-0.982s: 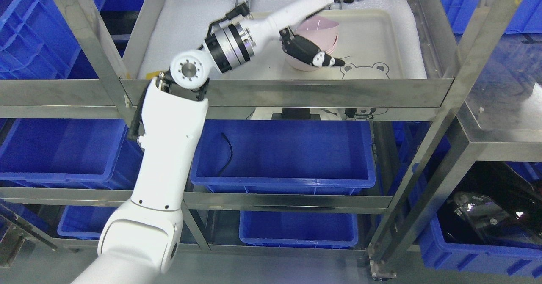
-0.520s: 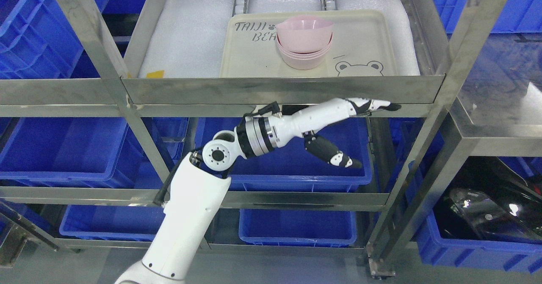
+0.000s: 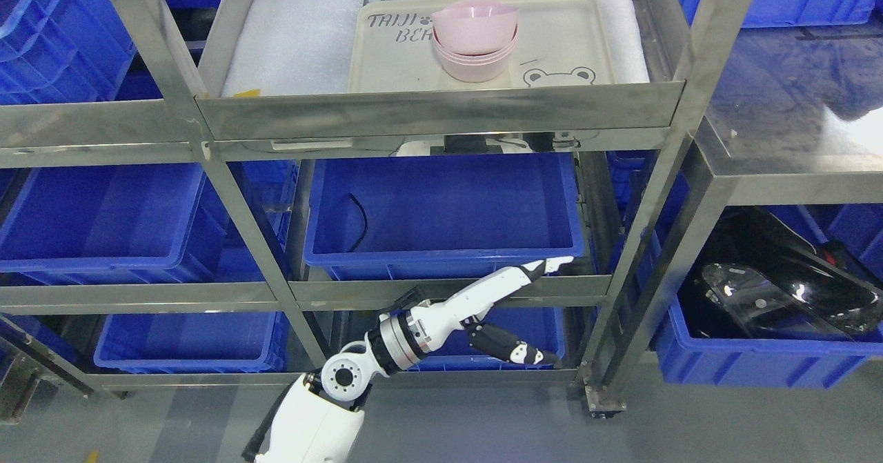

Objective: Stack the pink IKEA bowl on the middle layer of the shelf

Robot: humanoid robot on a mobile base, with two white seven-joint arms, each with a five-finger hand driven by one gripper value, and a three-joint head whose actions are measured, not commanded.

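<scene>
The left robot hand (image 3: 526, 311) hangs low at centre frame, fingers spread wide, holding nothing. We see the pink bowls (image 3: 474, 38) stacked on the tray (image 3: 586, 35), top centre.

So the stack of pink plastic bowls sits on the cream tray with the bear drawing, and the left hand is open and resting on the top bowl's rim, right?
Not quite. The stack of pink plastic bowls does sit on the cream tray with the bear drawing, and the left hand is open, but it is not on the rim: the head view shows it far below, in front of the lower blue plastic bins, holding nothing.
</scene>
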